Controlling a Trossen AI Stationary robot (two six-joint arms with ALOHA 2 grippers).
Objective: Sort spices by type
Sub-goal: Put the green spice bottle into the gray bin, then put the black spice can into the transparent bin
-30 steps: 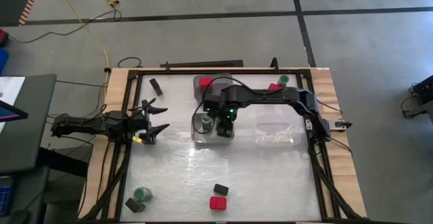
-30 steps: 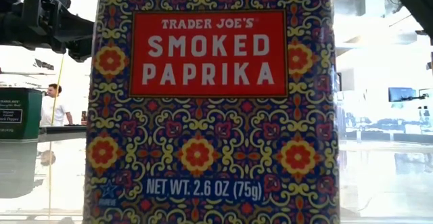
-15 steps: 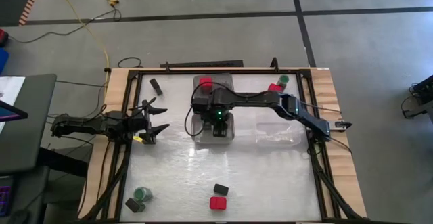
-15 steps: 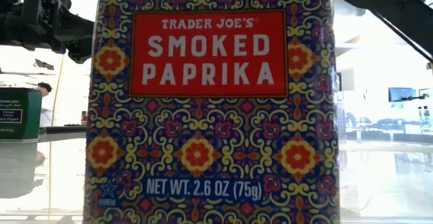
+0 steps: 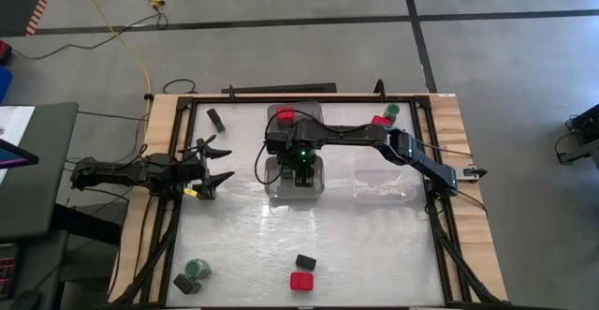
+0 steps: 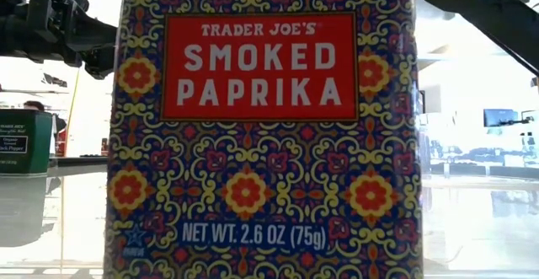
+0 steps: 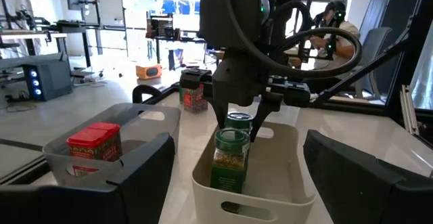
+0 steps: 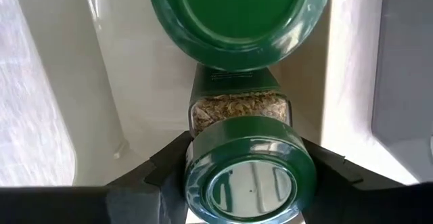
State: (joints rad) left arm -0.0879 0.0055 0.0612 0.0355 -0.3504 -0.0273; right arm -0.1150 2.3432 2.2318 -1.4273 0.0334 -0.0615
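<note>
My right gripper (image 5: 298, 168) reaches into the middle clear bin (image 5: 318, 190), shut on a green-lidded jar (image 8: 249, 176). A second green-lidded jar (image 8: 240, 14) stands right beside it in the same bin. My left gripper (image 5: 213, 169) hovers open over the table's left side, touching nothing. The far bin (image 5: 309, 110) holds a red-topped tin (image 5: 284, 115). Loose on the table are a dark tin (image 5: 216, 119), a red tin (image 5: 380, 121) beside a green jar (image 5: 391, 111), and near the front a green jar (image 5: 195, 269), two dark tins (image 5: 185, 284) (image 5: 305, 262) and a red tin (image 5: 300, 280). My right gripper pinches the jar by its green lid (image 8: 203, 183), one finger (image 8: 166, 166) on each side of the lid's rim. The fingers come from above, pointing down into the bin. The jar hangs upright below them; whether its base is on the bin floor is hidden.
A third clear bin (image 5: 386, 188) lies right of the middle one. The paprika tin (image 6: 261, 127) stands right before the low camera and blocks most of that view. The table's middle and near-right surface is open. People and desks show in the room behind.
My right arm has stretched out and gone down into the middle bin, its gripper shifting slightly toward the table's left and now covering the jar that showed there before. Over the last half second it has kept almost still.
</note>
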